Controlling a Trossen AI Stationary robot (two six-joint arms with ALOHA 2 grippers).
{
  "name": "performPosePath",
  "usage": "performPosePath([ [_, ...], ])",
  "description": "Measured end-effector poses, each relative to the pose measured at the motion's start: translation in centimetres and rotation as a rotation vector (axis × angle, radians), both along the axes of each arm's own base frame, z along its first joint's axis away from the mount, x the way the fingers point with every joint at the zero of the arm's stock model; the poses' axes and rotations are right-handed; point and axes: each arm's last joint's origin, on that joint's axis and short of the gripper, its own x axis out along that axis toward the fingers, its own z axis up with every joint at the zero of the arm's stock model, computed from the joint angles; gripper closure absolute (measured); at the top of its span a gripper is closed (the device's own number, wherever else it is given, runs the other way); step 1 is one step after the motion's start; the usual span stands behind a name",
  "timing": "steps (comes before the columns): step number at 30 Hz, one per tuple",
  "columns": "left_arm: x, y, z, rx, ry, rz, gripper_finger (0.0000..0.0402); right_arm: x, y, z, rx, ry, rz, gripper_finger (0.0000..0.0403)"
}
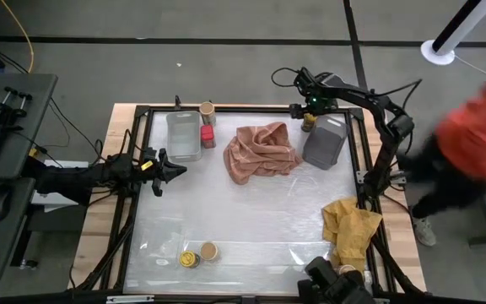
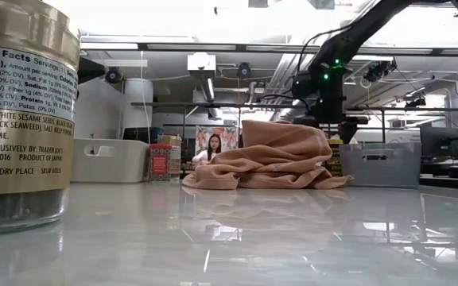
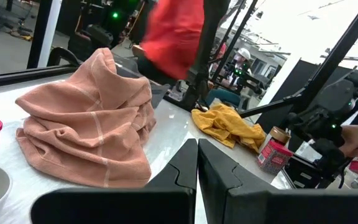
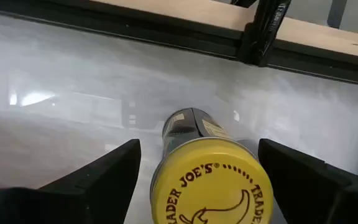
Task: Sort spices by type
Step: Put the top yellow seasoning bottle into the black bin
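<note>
**Open right claw straddles an upright yellow-lidded jar beside the grey tray**

In the right wrist view the yellow-lidded Trader Joe's jar (image 4: 207,177) stands upright, its long axis vertical, lid facing the camera. The right gripper (image 4: 197,177) is spread wide, one dark finger on each side of the jar and neither touching it; nothing is held. The jar sits squarely between the fingers, so the next move seems to depend only on whether the claw closes or lifts away.

From above, this jar (image 1: 308,122) stands just beside the grey tray (image 1: 326,142), at its far corner by the table's frame, and the right arm is by far the nearer. The jar is a rigid cylinder with a glossy printed lid and paper label; the tabletop is smooth and reflective.

Out from the grey tray lies the crumpled pink cloth (image 1: 261,150), soft and folded. Beyond that is the clear tray (image 1: 183,135), with a red boxy container (image 1: 207,136) and a tan-lidded jar (image 1: 207,111) beside it. The left gripper (image 1: 175,171) waits past the clear tray, clenched on nothing.
</note>
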Motion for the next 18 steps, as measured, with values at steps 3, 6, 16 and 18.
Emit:
performPosePath([
  [3,0.0,0.0,0.0,-0.001,0.0,0.0,0.0401,0.0,0.0,0.0,0.001,0.001,-0.001,0.0082],
  [6,0.0,0.0,0.0,-0.001,0.0,0.0,0.0401,0.0,0.0,0.0,0.005,0.006,0.0,0.0092],
  [16,0.0,0.0,0.0,0.0,0.0,0.0,0.0401,0.4,0.0,2.1,0.005,0.014,0.056,0.0188],
  [18,0.0,0.0,0.0,-0.001,0.0,0.0,0.0401,0.9,-0.3,4.1,-0.027,-0.004,0.094,0.0188],
])
